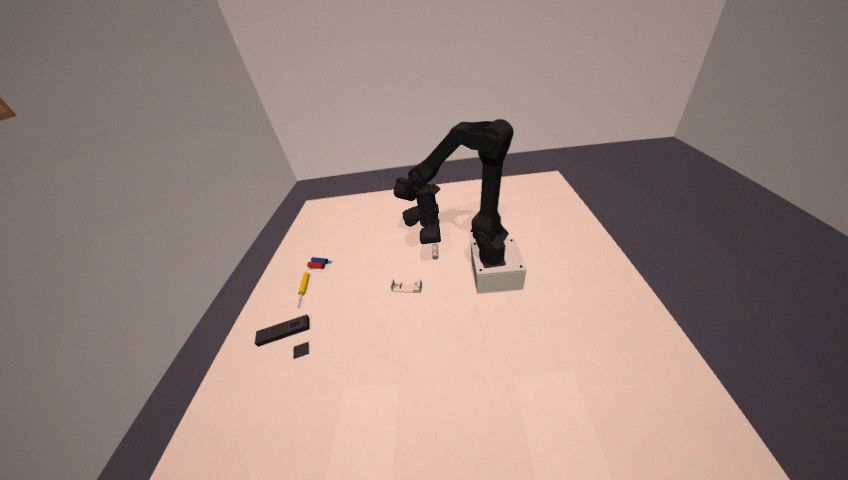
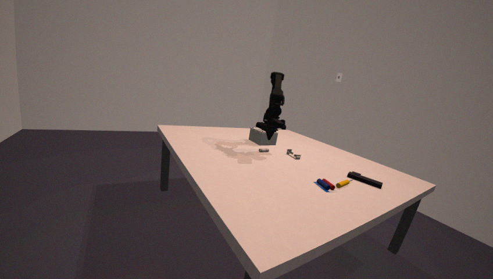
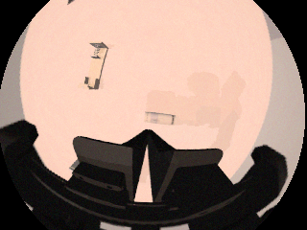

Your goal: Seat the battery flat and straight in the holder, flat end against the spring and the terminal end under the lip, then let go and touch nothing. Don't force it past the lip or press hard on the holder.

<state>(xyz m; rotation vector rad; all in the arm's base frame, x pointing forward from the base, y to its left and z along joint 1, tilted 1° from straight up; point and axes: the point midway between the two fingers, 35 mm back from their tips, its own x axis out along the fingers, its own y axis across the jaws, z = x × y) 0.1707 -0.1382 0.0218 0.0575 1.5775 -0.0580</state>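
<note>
The battery (image 1: pixel 435 252) (image 2: pixel 264 150) (image 3: pixel 160 118), a small grey-white cylinder, lies on its side on the table, outside the holder. The cream holder (image 1: pixel 406 288) (image 2: pixel 293 155) (image 3: pixel 98 67) stands a short way from it and is empty. In the wrist view its coiled spring (image 3: pixel 97 51) is at the upper end and dark clips are at the lower end. My gripper (image 1: pixel 430 240) (image 2: pixel 268 138) (image 3: pixel 148 132) is shut with its fingertips together and nothing between them. It points down above the table, with the battery just beyond its tips in the wrist view.
The arm's grey base box (image 1: pixel 499 281) (image 2: pixel 259 137) is near the battery. Farther off are a blue cylinder (image 1: pixel 318 260) (image 2: pixel 322 184), a red cylinder (image 1: pixel 315 265), a yellow screwdriver (image 1: pixel 304 283) (image 2: pixel 342 183), a black remote-like case (image 1: pixel 281 331) (image 2: pixel 364 179) and a dark square piece (image 1: pixel 301 350).
</note>
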